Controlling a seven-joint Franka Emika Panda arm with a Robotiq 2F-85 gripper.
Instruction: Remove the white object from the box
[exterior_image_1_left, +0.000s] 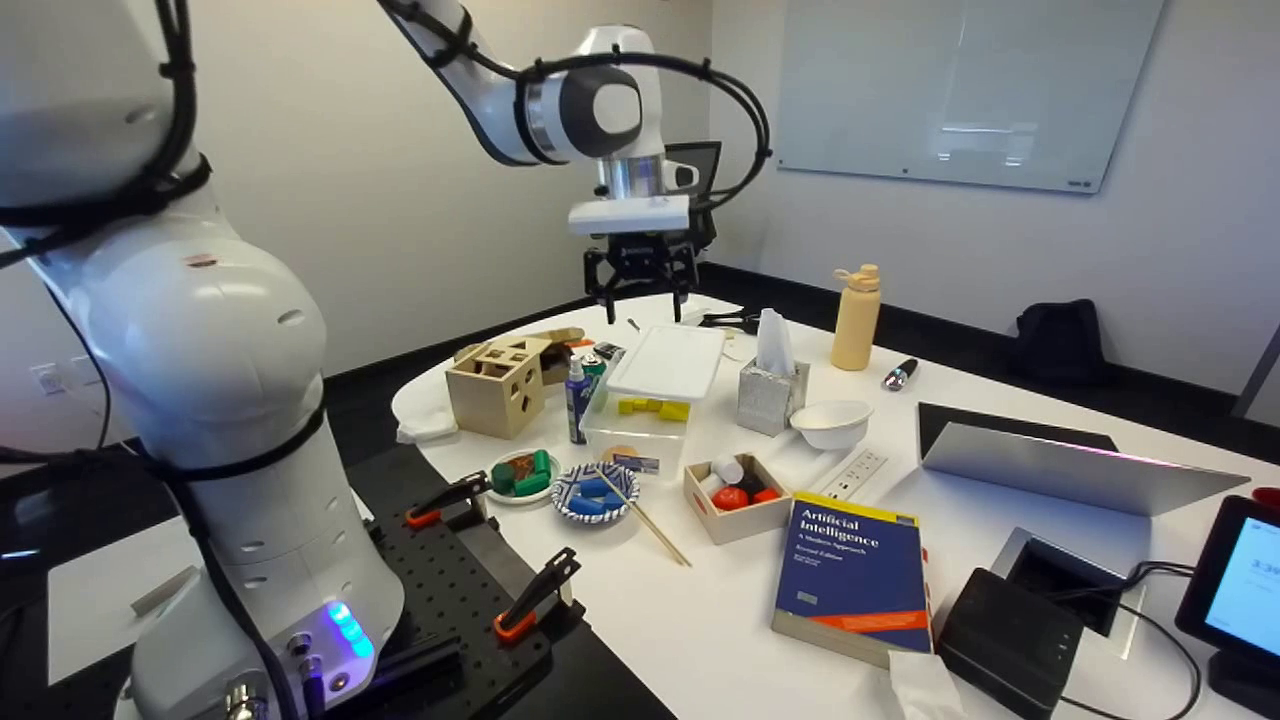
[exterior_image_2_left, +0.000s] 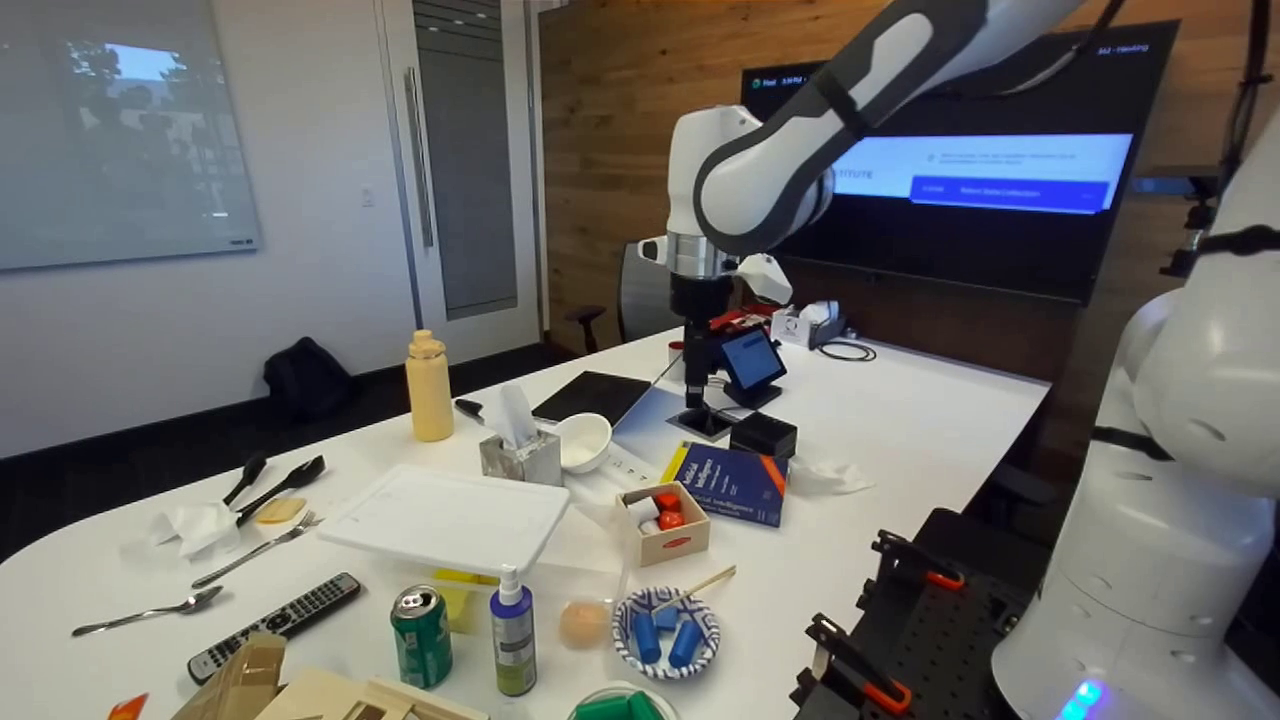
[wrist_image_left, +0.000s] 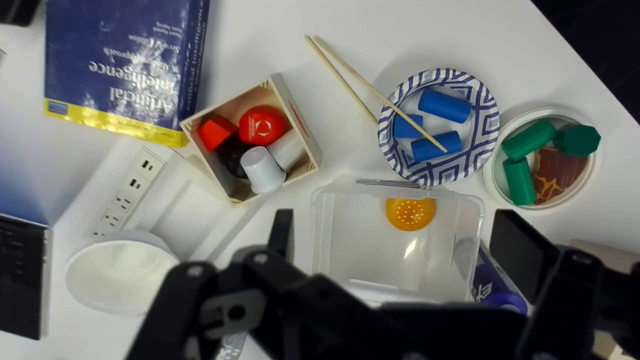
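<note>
Well apart: tool (exterior_image_1_left: 644, 311), box (exterior_image_1_left: 750, 522) with white pieces (wrist_image_left: 262, 170).

The white arm (exterior_image_1_left: 225, 330) has black cables (exterior_image_1_left: 650, 60), blue lights (exterior_image_1_left: 349, 629) and a black end effector (exterior_image_1_left: 644, 312).

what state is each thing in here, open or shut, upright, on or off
Tool: open, holding nothing
Small wooden box: open on top
Two white pieces: inside that box
Plastic bin: not fully covered by its lid
Book: shut, front cover up
Laptop: open
Tablet: screen lit
Wall screen: on
Yellow bottle: upright, capped
Soda can: upright
Spray bottle: upright
Tissue box: tissue sticking out
</note>
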